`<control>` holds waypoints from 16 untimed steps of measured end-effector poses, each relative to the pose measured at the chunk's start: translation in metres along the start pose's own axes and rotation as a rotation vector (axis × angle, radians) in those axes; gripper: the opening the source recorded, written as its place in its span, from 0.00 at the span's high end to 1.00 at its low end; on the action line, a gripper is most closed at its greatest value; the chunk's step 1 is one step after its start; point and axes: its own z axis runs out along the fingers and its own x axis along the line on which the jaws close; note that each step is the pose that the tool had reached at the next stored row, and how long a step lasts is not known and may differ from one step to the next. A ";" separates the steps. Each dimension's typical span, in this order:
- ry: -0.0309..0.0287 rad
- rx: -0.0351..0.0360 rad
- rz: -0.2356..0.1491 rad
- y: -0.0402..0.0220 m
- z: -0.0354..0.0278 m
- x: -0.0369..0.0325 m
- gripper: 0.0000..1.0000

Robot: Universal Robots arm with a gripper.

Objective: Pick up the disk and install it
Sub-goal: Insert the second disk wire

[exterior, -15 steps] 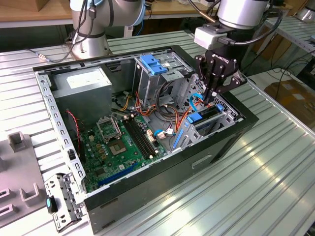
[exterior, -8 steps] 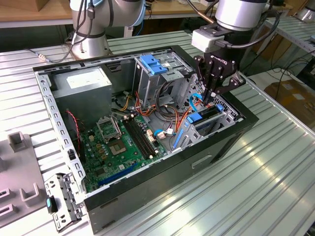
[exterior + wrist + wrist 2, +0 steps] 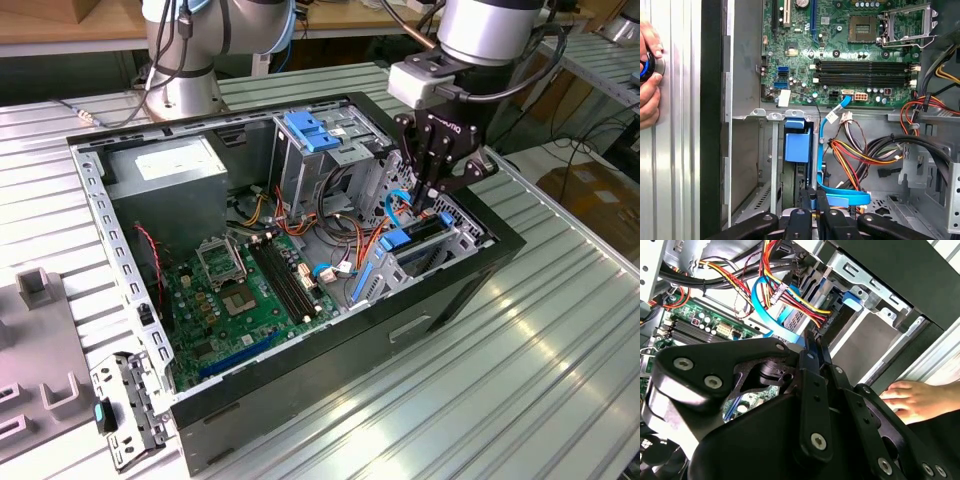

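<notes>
1. The black metal fingers (image 3: 812, 200) are pinched together on the thin top edge of the disk (image 3: 798, 150), so the gripper (image 3: 428, 200) is clenched on it.
2. The disk is a flat dark slab with glossy blue plastic rails, standing on edge in the bare-metal drive cage (image 3: 455, 245) at the case's front corner, long axis running down into the bay.
3. Flat blue cables (image 3: 832, 192) curl just beside it; the green motherboard (image 3: 245, 290) is further in.
4. A hand (image 3: 912, 400) rests on the ribbed aluminium table (image 3: 500, 400) outside the case.

Blue-railed disk (image 3: 418, 238) stands on edge in the drive bay
</notes>
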 end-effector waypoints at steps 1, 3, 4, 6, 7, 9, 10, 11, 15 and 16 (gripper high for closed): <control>-0.0017 0.0005 0.000 0.0001 0.0002 0.0010 0.84; -0.0078 0.0019 0.001 0.0001 0.0007 0.0038 0.84; -0.0093 0.0023 0.001 0.0001 0.0011 0.0050 0.84; -0.0120 0.0028 0.001 0.0002 0.0020 0.0072 0.84; -0.0141 0.0030 0.001 0.0003 0.0025 0.0084 0.84; -0.0204 0.0032 0.002 0.0004 0.0032 0.0104 0.84; -0.0259 0.0036 0.002 0.0004 0.0036 0.0113 0.84; -0.0302 0.0040 0.003 0.0004 0.0041 0.0120 0.84; -0.0449 0.0049 0.004 0.0006 0.0062 0.0154 0.84; -0.0559 0.0052 0.004 0.0007 0.0067 0.0166 0.84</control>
